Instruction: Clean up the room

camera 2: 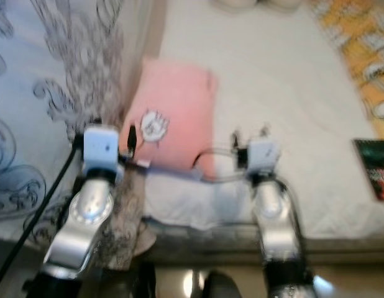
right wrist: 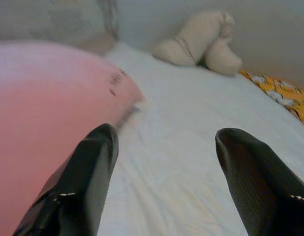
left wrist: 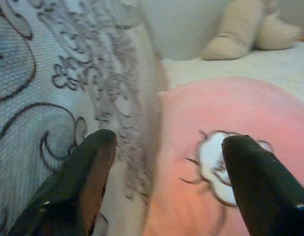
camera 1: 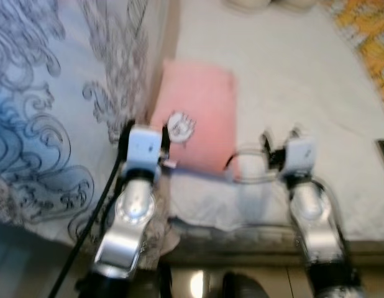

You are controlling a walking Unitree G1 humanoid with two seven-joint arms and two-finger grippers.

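Both hands are spread wide with nothing in them. Left hand [left wrist: 162, 191] is at the near corner of the pink pillow [camera 1: 201, 118], one finger [left wrist: 88, 172] over the patterned blue-grey blanket [camera 1: 49, 105] and the other over the little white cartoon patch [camera 1: 179, 127] on the pillow. Right hand [right wrist: 164, 182] is just beside the pillow's other near corner, over the white bed sheet [camera 1: 291, 81].

Further out, a beige plush toy [right wrist: 201, 39] sits at the far end of the bed, an orange-yellow printed cloth [camera 1: 366, 37] runs along the right edge, and a dark book or box [camera 2: 373, 167] lies near it.

Progress-wise, I'd say it's barely started: the pillow's still lying across the bed, blanket bunched up, the rest untouched. Looks like a two-handed pillow grab is next.
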